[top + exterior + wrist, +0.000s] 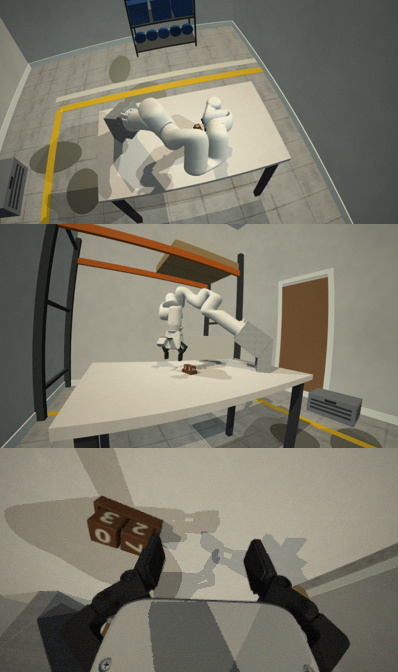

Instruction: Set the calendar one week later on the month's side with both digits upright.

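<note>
The brown calendar tray (187,372) (127,509) stands on the table. Two brown cubes with white digits sit side by side in it. In the wrist view the left cube (103,536) shows a 3 on its upper face and a 0 on the face toward the camera's lower edge. The right cube (140,528) shows a 2 above and a 7 on that lower face. The exterior view shows small digits on the cubes, hard to read. My gripper (173,358) (205,548) is open and empty, above the table and to one side of the calendar; its left finger overlaps the right cube's corner in the wrist view.
The white table (250,125) (133,396) carries the arm's grey base block (119,119) (263,354) at one end. The arm hides part of the calendar in the top view. Arm shadows fall across the table. A rack (241,307) stands behind the table.
</note>
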Motion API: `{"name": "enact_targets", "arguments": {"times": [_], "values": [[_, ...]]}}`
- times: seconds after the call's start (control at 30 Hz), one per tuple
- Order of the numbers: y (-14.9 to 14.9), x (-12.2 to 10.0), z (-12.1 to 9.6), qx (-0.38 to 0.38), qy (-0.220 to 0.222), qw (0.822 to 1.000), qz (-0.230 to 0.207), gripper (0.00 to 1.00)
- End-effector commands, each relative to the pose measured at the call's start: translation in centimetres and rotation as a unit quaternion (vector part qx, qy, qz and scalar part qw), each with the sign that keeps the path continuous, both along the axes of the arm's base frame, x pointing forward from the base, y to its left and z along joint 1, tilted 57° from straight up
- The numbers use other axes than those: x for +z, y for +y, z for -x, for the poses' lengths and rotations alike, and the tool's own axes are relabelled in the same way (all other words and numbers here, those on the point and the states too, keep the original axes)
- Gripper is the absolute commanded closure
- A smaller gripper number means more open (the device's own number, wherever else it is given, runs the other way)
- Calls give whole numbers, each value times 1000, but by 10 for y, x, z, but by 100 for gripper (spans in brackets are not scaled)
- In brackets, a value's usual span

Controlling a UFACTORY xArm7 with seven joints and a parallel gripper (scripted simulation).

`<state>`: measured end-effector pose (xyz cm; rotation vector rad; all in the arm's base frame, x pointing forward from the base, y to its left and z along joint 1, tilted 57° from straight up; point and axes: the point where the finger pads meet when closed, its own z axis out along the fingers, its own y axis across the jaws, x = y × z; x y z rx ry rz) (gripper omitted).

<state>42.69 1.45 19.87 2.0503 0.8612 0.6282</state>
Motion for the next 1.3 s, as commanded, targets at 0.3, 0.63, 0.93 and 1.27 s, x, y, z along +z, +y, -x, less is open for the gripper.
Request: {"name": "enact_targets", "arguments": {"times": [0.3, 0.63, 0.93, 1.27], "values": [[-12, -9, 16, -41, -42, 997, -51, 0], [-21, -16, 29, -93, -88, 985, -117, 0], [-26, -19, 34, -121, -113, 975, -151, 0], [-37, -27, 49, -163, -150, 954, -204, 0]]}}
